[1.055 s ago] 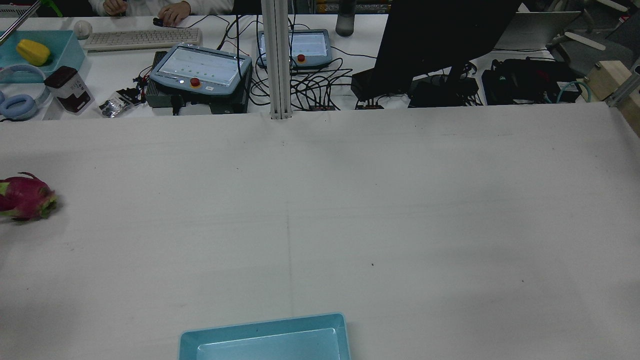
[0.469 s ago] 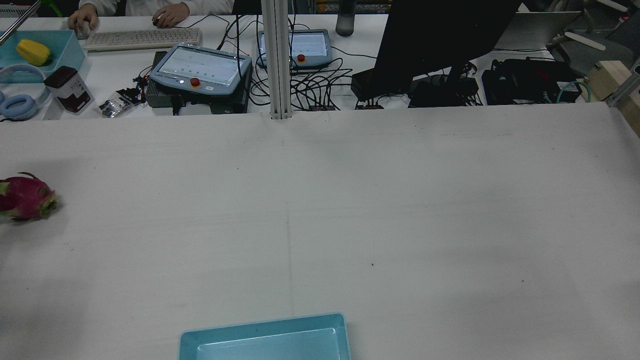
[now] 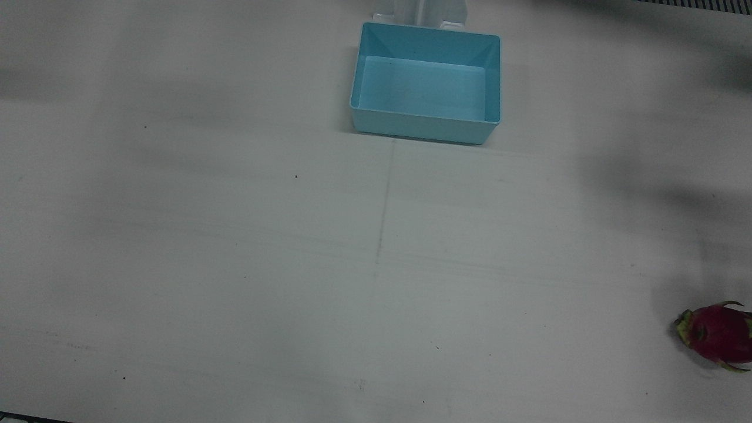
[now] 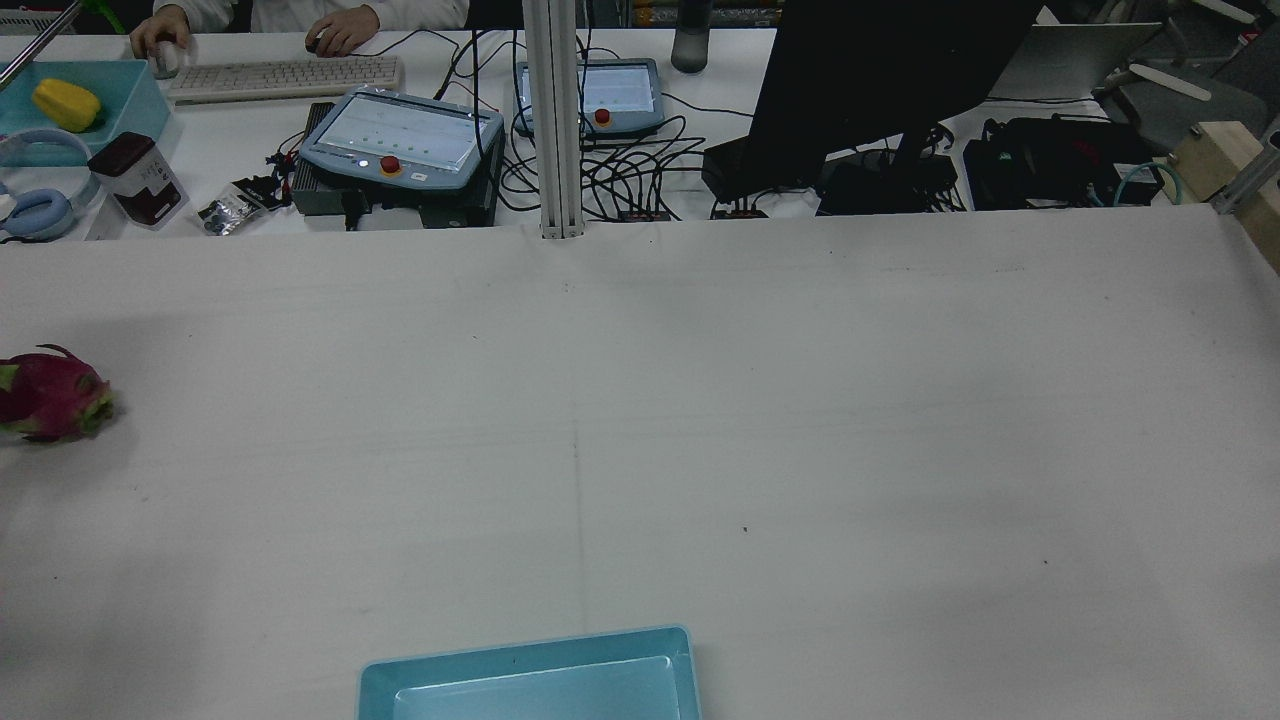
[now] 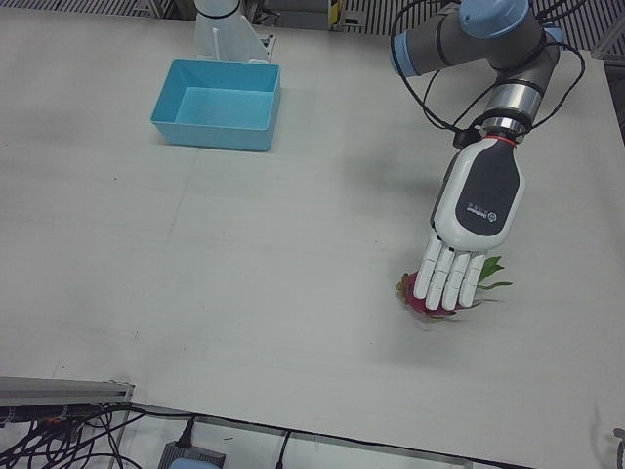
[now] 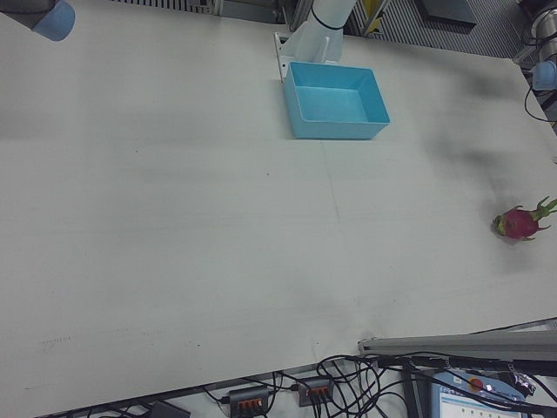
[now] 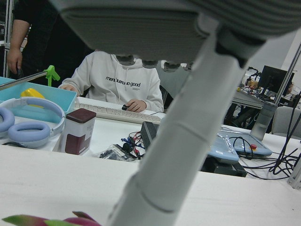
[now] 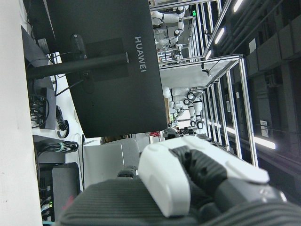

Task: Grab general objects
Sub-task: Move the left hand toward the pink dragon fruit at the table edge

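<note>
A magenta dragon fruit (image 5: 414, 294) with green leaf tips lies on the white table near the edge on my left arm's side. It also shows in the front view (image 3: 718, 336), the rear view (image 4: 50, 395) and the right-front view (image 6: 520, 223). My left hand (image 5: 467, 230) hangs above it with its fingers straight and pointing out nearly level, the fingertips in front of the fruit; I cannot tell if they touch it. It holds nothing. In the left hand view a finger (image 7: 178, 141) crosses the picture, with the fruit's top (image 7: 70, 221) below. My right hand (image 8: 188, 183) shows only in part, off the table.
A light blue open bin (image 3: 426, 126) stands empty near the arms' pedestals, mid-table; it also shows in the left-front view (image 5: 215, 135). Beyond the table's far edge is a desk with teach pendants (image 4: 400, 140), cables, a monitor (image 4: 880, 90) and a seated person (image 7: 117, 80).
The dragon fruit has not moved. At the back desk the person's hand has moved to the mouse.
</note>
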`<act>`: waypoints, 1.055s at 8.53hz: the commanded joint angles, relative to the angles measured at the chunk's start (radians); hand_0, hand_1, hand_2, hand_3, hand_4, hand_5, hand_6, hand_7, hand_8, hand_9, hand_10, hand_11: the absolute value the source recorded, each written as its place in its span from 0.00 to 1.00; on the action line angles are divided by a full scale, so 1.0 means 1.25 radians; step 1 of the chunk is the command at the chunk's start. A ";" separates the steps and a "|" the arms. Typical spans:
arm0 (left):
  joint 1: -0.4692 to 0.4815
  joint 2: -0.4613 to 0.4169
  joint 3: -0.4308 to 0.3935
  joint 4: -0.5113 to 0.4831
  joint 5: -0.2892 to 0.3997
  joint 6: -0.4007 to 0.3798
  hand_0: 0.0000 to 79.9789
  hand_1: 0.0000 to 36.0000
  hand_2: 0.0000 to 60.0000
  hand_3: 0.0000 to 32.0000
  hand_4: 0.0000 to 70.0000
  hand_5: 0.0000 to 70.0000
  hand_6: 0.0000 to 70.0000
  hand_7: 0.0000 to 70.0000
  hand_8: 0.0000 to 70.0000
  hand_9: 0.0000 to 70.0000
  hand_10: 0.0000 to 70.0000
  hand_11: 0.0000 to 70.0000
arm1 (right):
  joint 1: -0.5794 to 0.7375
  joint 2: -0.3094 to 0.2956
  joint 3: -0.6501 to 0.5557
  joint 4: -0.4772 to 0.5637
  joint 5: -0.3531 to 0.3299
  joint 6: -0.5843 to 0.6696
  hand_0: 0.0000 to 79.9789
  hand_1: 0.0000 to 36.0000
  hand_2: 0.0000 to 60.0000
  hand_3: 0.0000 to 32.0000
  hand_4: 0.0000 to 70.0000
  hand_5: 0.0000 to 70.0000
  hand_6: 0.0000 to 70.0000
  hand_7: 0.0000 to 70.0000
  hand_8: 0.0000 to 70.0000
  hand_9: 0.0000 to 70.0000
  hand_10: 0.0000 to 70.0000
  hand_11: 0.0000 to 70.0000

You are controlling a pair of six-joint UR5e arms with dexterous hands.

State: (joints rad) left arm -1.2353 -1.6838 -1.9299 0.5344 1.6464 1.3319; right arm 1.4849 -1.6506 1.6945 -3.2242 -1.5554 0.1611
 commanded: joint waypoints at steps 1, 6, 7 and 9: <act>-0.029 -0.049 -0.012 0.049 -0.003 0.000 1.00 0.85 0.00 0.00 0.00 0.00 0.00 0.00 0.00 0.00 0.00 0.00 | 0.000 0.000 0.000 0.000 0.000 0.000 0.00 0.00 0.00 0.00 0.00 0.00 0.00 0.00 0.00 0.00 0.00 0.00; 0.000 -0.047 0.064 0.017 -0.006 0.010 1.00 0.78 0.00 0.00 0.00 0.00 0.00 0.00 0.00 0.00 0.00 0.00 | 0.000 0.000 0.000 0.001 0.000 0.000 0.00 0.00 0.00 0.00 0.00 0.00 0.00 0.00 0.00 0.00 0.00 0.00; 0.008 -0.046 0.064 0.015 -0.006 0.010 0.99 0.72 0.00 0.00 0.00 0.00 0.00 0.00 0.00 0.00 0.00 0.00 | 0.000 0.000 0.000 0.000 0.000 0.000 0.00 0.00 0.00 0.00 0.00 0.00 0.00 0.00 0.00 0.00 0.00 0.00; 0.008 -0.046 0.063 0.015 -0.006 0.007 0.74 0.55 0.00 0.00 0.00 0.00 0.00 0.00 0.00 0.00 0.00 0.00 | 0.000 0.000 0.000 0.000 0.000 0.000 0.00 0.00 0.00 0.00 0.00 0.00 0.00 0.00 0.00 0.00 0.00 0.00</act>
State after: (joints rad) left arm -1.2308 -1.7417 -1.8537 0.5569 1.6384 1.3432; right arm 1.4849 -1.6506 1.6951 -3.2241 -1.5555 0.1611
